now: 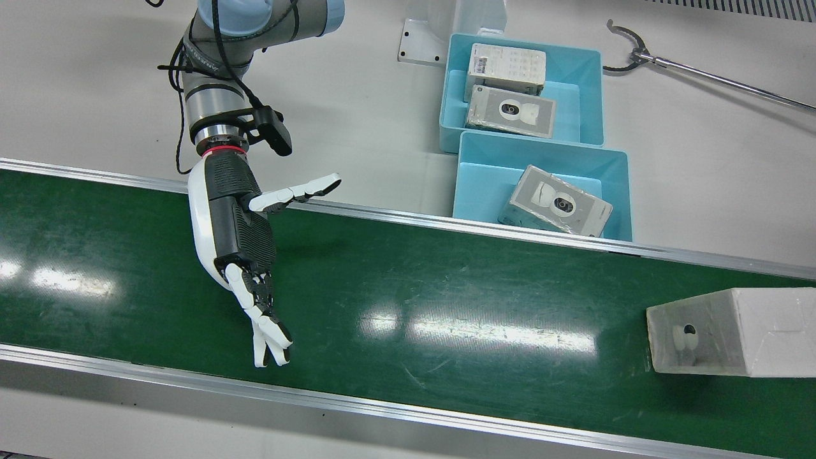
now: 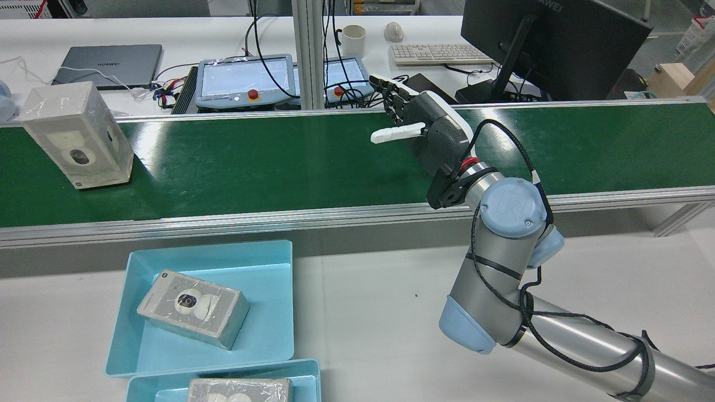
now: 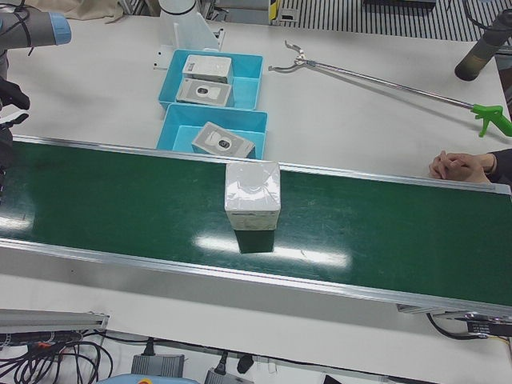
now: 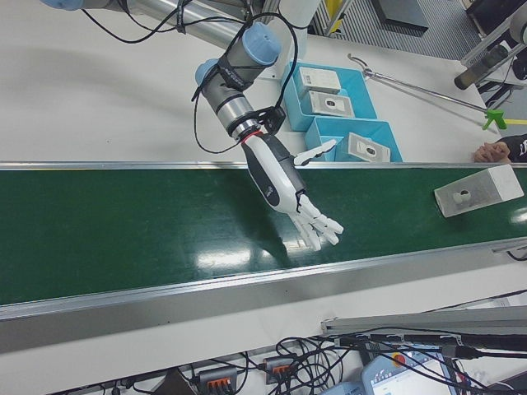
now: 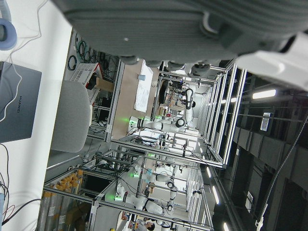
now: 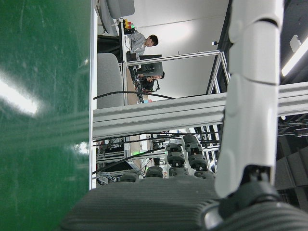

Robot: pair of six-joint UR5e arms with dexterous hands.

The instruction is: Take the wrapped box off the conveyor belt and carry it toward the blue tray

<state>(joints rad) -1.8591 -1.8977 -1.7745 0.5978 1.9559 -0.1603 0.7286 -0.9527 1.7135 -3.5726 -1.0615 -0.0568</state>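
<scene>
The wrapped box (image 1: 727,331) stands on the green conveyor belt (image 1: 446,280), near the view's right edge in the front view. It also shows in the rear view (image 2: 75,134), the left-front view (image 3: 253,194) and the right-front view (image 4: 478,192). My right hand (image 1: 245,236) is open with fingers spread, held over the belt far from the box and empty; it also shows in the rear view (image 2: 430,131) and the right-front view (image 4: 284,177). The near blue tray (image 1: 542,148) holds one wrapped box, the far tray (image 1: 574,51) two. My left hand (image 5: 183,24) shows its palm, fingertips and thumb.
A long reacher tool (image 1: 701,73) lies on the white table beyond the trays. A person's hands (image 3: 460,166) rest at the belt's far rail. Teach pendants (image 2: 240,78), a laptop (image 2: 109,64) and a monitor (image 2: 553,44) stand on the operators' side.
</scene>
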